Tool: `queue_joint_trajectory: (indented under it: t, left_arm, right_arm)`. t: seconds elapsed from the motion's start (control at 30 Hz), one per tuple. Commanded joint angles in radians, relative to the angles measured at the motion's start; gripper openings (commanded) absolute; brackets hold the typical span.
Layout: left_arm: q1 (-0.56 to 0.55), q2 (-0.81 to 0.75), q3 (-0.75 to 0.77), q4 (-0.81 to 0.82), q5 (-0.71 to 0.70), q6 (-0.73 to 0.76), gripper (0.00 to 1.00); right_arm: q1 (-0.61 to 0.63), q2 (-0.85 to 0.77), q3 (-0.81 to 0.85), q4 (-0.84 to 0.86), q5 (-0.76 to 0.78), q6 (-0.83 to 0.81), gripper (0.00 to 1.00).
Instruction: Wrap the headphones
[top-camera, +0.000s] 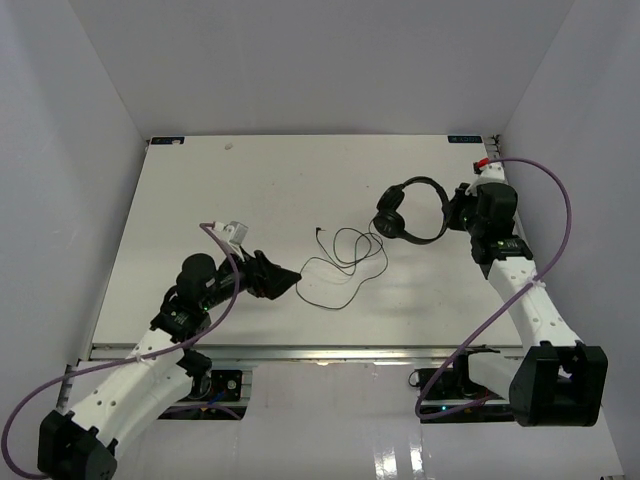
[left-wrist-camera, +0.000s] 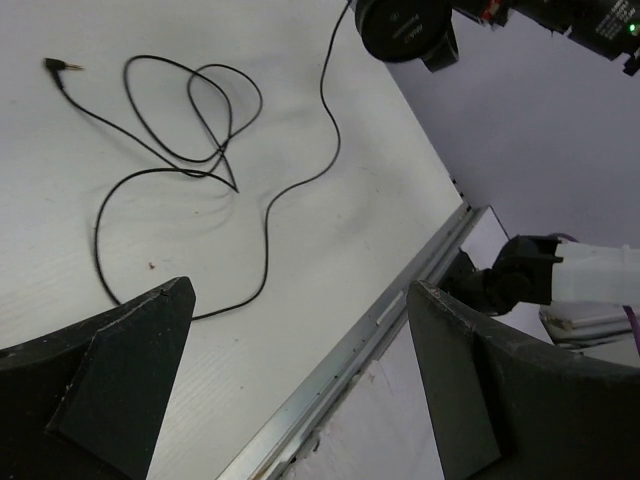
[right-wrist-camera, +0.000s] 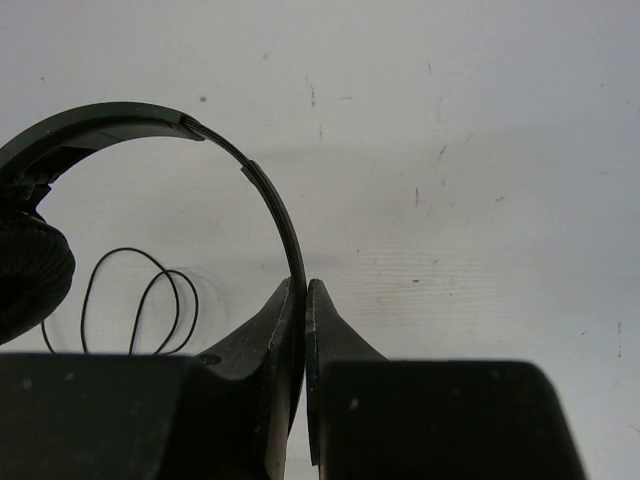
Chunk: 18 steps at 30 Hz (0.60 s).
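The black headphones (top-camera: 392, 224) are held up over the table's right middle, with the headband arching up and one padded ear cup (right-wrist-camera: 25, 270) low on the left. My right gripper (top-camera: 456, 212) is shut on the thin headband (right-wrist-camera: 268, 195), which passes between its fingertips (right-wrist-camera: 305, 288). The thin black cord (top-camera: 335, 270) trails left from the ear cup in loose loops on the table and ends in a small plug (left-wrist-camera: 55, 66). My left gripper (top-camera: 290, 277) is open just left of the cord's nearest loop (left-wrist-camera: 200, 120). Nothing lies between its jaws (left-wrist-camera: 300, 290).
A metal rail (top-camera: 330, 352) runs along the table's near edge, close under the left gripper (left-wrist-camera: 380, 330). White walls enclose the table on three sides. Thick purple cables (top-camera: 555, 230) loop beside each arm. The right arm's base (left-wrist-camera: 590, 280) stands beyond the rail.
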Motion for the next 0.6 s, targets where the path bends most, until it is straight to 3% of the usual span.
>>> queue_joint_trajectory:
  t: [0.0,0.23,0.57]
  left_arm:
    - [-0.122,0.124,-0.008,0.185,-0.078,0.001,0.98]
    - [-0.223,0.239,0.023,0.210,-0.212,-0.111,0.98]
    - [-0.234,0.167,0.058,0.071,-0.290,-0.105,0.98]
  right_arm:
    - [-0.006,-0.026,-0.020,0.064,-0.065,-0.048,0.08]
    - [-0.007,-0.024,-0.167,0.109,-0.021,-0.122,0.08]
    - [-0.006,0.140,-0.233,0.140,-0.042,-0.105,0.08]
